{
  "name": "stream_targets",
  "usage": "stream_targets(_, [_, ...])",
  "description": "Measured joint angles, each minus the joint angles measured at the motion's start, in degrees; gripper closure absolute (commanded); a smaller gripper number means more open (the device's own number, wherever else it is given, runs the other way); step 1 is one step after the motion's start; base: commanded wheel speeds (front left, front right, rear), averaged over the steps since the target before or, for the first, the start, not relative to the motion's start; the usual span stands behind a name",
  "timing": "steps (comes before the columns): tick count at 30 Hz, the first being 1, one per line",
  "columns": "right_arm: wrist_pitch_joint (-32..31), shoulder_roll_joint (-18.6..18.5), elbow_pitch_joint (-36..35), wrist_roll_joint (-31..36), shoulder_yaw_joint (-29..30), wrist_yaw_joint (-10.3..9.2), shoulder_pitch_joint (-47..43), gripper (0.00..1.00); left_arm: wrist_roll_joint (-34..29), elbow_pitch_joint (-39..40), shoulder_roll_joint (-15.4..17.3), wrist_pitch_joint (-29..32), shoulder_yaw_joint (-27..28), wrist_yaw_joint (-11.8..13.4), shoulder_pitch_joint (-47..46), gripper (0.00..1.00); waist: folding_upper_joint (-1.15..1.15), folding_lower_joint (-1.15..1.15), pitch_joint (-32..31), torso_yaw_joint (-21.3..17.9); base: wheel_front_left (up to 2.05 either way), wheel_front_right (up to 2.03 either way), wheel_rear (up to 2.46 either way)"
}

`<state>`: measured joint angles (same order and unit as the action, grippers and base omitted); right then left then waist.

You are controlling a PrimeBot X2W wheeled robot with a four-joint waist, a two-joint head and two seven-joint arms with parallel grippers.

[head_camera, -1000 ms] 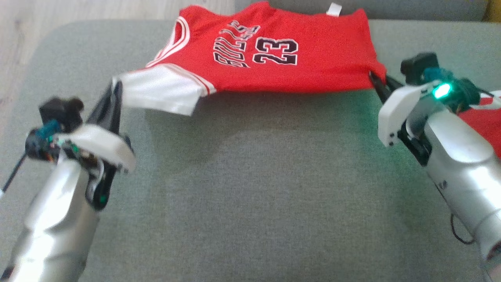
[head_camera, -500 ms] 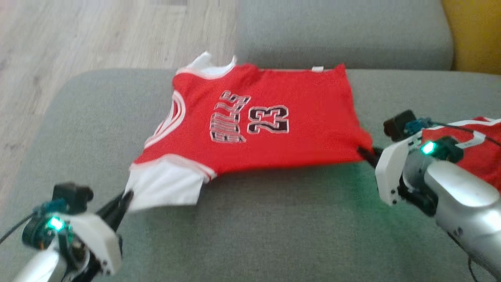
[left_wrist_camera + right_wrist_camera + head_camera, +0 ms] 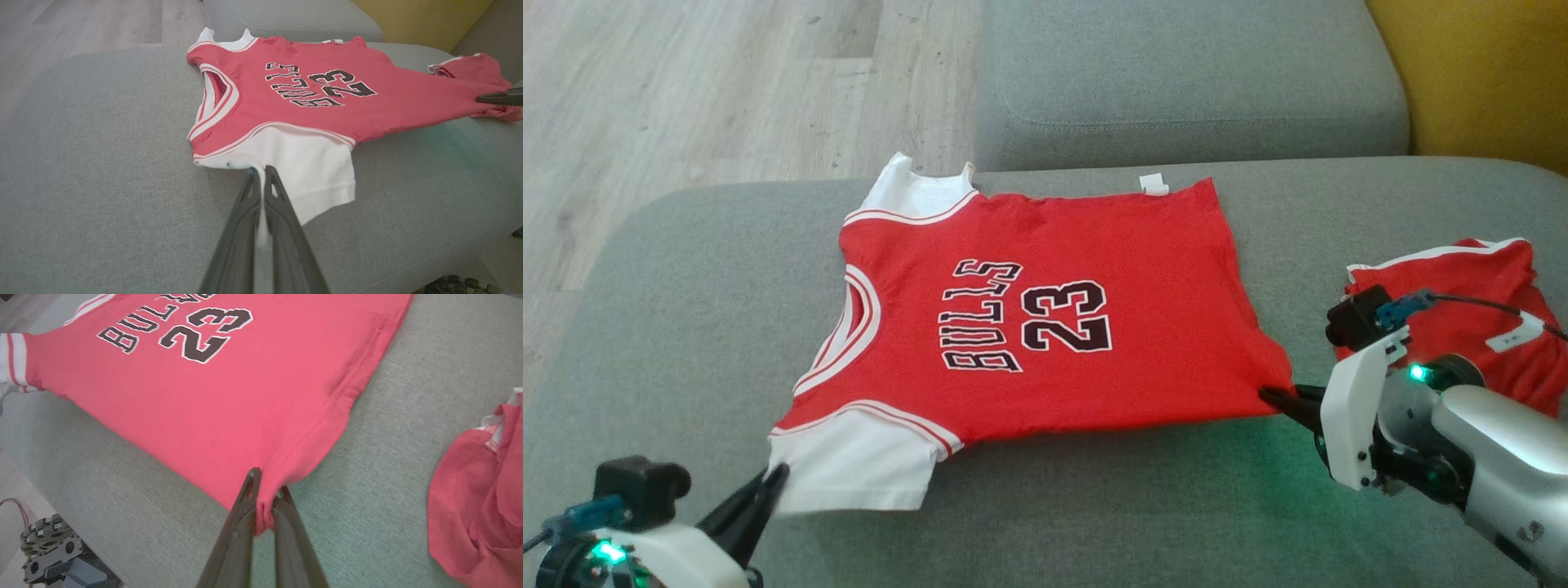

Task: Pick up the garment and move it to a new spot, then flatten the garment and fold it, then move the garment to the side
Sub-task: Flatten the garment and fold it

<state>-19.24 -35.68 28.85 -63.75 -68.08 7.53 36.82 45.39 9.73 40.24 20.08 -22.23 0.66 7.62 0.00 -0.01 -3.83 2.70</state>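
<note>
The garment [image 3: 1045, 318] is a red jersey with white sleeves and "BULLS 23" on its chest, spread nearly flat on the grey sofa seat [image 3: 1094, 523]. Its neck points left and its hem right. My left gripper [image 3: 772, 482] is shut on the near white sleeve [image 3: 302, 171] at its corner; the left wrist view shows the cloth pinched between the gripper [image 3: 261, 173]. My right gripper [image 3: 1270, 394] is shut on the near hem corner, and in the right wrist view red fabric [image 3: 204, 396] bunches between the fingers [image 3: 265, 490].
A second red garment [image 3: 1470, 318] lies crumpled on the seat at the right, just beyond my right wrist. The sofa backrest [image 3: 1184, 73] rises behind the jersey. Wooden floor [image 3: 686, 90] lies off the seat's left edge, and a yellow cushion [image 3: 1486, 65] sits at the far right.
The head camera has tilted, so the whole picture shifted. Both grippers have drawn the jersey toward me; it now lies flatter on the seat, still gripped at both corners.
</note>
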Motion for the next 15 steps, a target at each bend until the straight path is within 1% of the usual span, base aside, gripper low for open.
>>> stream_targets(3, [0.0,-0.9,-1.6,-0.8,0.2,0.00,0.1,1.00,0.0,1.0,-0.1,-0.6,0.4,1.3,-0.2,1.00,0.00,0.01,0.4,-0.4,0.00,0.00,0.00])
stream_targets(8, [0.1,-0.6,-1.4,-0.8,0.9,0.00,0.2,1.00,-0.7,0.3,-1.2,-1.1,0.2,1.7,-2.0,1.00,0.00,0.01,1.4,-0.8,0.00,0.00,0.00])
stream_targets(11, [0.1,0.7,-0.2,-0.8,1.7,0.00,0.7,1.00,-1.3,-2.0,-1.6,-0.8,-0.6,0.8,-6.4,1.00,0.00,0.01,2.5,-1.0,0.00,0.00,0.00])
stream_targets(15, [0.0,2.5,1.8,-0.8,2.6,0.00,2.4,1.00,-2.0,-5.5,-1.7,1.1,-1.7,-0.3,-11.4,1.00,0.00,0.01,4.1,-1.0,0.00,0.00,0.00])
